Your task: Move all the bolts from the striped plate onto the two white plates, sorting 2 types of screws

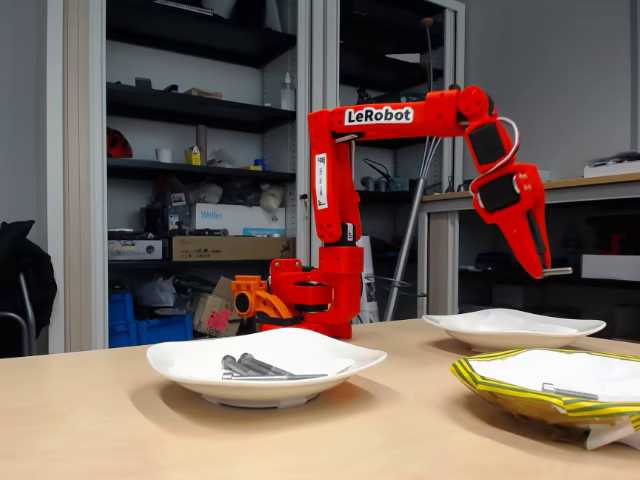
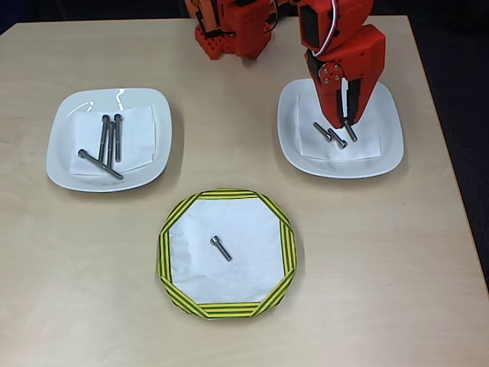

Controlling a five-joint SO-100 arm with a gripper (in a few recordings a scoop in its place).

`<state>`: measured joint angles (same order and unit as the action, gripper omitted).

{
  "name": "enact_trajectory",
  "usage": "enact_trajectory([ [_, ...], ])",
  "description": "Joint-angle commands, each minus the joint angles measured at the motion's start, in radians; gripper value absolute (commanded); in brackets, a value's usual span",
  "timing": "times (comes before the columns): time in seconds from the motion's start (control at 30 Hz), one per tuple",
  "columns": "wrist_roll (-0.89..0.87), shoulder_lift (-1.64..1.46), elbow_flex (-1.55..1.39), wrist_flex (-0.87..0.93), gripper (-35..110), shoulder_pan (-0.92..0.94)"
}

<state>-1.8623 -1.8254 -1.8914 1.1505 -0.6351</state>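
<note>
gripper [image 1: 548,268] pinching a short bolt [image 1: 560,270] above the right white plate [image 2: 390,157]; lower closer before releasing, so it won't bounce.

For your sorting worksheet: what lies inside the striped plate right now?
One short bolt lies alone near the middle of the striped plate, on its white inside. The overhead view shows the whole inside uncovered; whatever is beneath the plate itself is hidden.

Pale wood counter [image 2: 229,321]. Directly on it: white plate [image 2: 61,157] at left in overhead view, second white plate [image 2: 390,157] at right, striped plate [image 2: 172,252] nearer front at right, red arm base [image 2: 229,38] at rear edge.
</note>
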Motion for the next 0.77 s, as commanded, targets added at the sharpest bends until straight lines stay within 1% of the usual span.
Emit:
enact_trajectory([
  [0.0,-0.115,-0.115,-0.129,-0.066,0,-0.077],
  [0.13,-0.181,-0.144,-0.224,-0.117,1,-0.106],
  [0.23,-0.149,-0.17,-0.287,-0.195,12,-0.106],
  [0.33,-0.114,-0.178,-0.301,-0.23,15,-0.084],
  [0.37,-0.077,-0.178,-0.29,-0.238,16,-0.066],
  [0.47,0.12,-0.115,-0.15,-0.219,18,0.055],
  [0.53,0.331,-0.014,0.021,-0.199,19,0.176],
  [0.6,0.594,0.129,0.216,-0.221,19,0.305],
  [0.63,0.698,0.206,0.305,-0.235,18,0.356],
  [0.67,0.785,0.279,0.383,-0.245,17,0.399],
  [0.73,0.902,0.416,0.511,-0.247,15,0.466],
])
